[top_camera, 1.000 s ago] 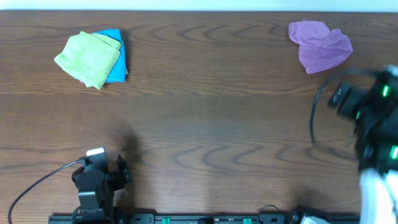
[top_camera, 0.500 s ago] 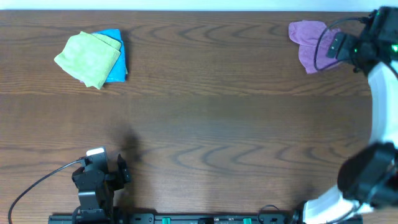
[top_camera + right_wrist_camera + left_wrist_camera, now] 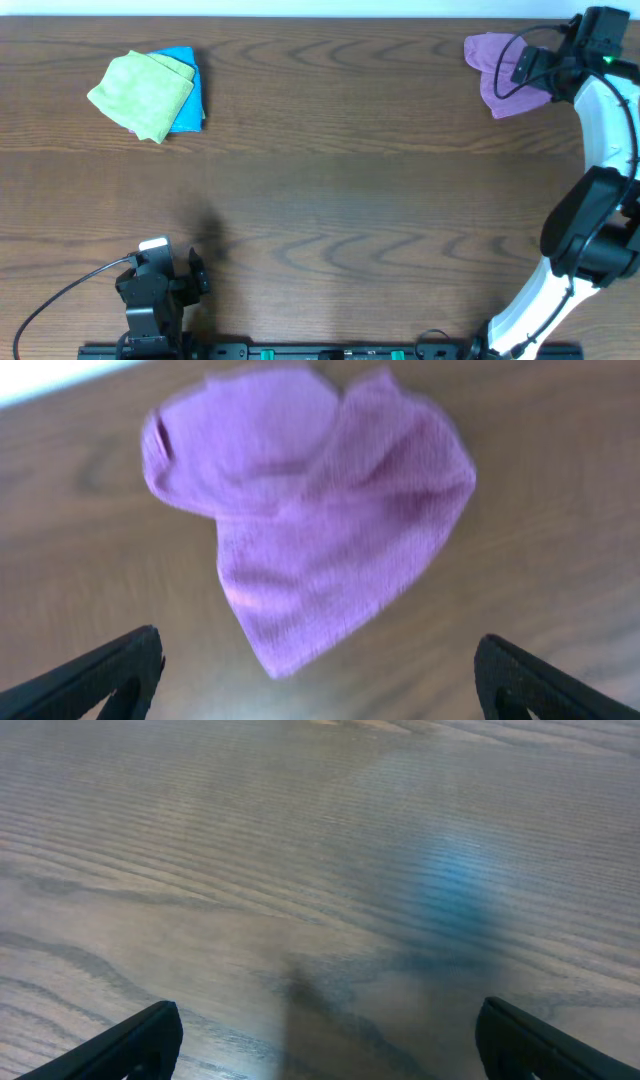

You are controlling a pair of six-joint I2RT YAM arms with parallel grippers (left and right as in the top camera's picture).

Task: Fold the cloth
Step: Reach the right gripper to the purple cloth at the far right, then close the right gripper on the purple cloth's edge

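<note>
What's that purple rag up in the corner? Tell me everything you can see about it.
The purple cloth is a soft, fuzzy-looking lilac towel, not folded but crumpled into a loose heap with creases and one edge turned over. It lies on the wooden table near its far right corner. The right gripper hangs above it with fingers spread wide, not gripping it; the arm's cable crosses over it in the overhead view.

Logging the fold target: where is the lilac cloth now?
In the overhead view the lilac cloth lies crumpled at the table's far right corner, just ahead of the open right gripper.
</note>
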